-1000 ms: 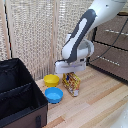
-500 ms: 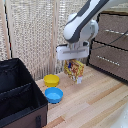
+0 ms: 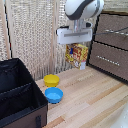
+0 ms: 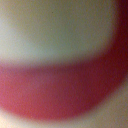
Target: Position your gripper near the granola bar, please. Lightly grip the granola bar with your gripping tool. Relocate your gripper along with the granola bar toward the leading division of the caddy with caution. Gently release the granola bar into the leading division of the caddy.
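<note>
Red blur; hand [image 3: 76, 45] fingertips hidden behind granola bar [image 3: 77, 55].

The arm comes down from the top of the exterior view, its rounded white-grey wrist link directly above the gripper [image 3: 77, 45]. The white boxy hand sits level and points straight down, raised well clear of the bench. The jaws are closed on the bar [image 3: 77, 55], which hangs upright between and below them; its top edge hides the fingertips, so the contact itself cannot be made out. The wrist view is a close blur of red and pale colour and shows neither finger.
</note>
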You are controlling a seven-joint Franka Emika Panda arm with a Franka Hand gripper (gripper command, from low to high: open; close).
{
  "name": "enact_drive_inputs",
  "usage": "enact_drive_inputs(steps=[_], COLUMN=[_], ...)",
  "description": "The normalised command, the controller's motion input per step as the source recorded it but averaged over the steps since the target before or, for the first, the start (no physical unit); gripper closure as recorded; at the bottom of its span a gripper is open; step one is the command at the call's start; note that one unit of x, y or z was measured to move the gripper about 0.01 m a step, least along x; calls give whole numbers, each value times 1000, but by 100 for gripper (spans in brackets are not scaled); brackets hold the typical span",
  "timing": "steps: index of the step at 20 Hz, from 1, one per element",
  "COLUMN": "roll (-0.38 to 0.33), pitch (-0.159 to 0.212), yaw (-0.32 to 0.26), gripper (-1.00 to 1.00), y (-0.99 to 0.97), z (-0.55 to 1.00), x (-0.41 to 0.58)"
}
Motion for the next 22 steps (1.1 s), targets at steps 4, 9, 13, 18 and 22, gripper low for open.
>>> enact_drive_inputs(steps=[4, 9, 13, 18, 22], roll=[3, 9, 3, 0, 5], pitch=[50, 4, -15, -3, 3], yaw=[-257, -332, -322, -261, -209], gripper=[100, 100, 100, 100, 100], y=[-23, -37, 139, 394, 536], z=[578, 591, 334, 99, 0], x=[-214, -117, -57, -33, -4])
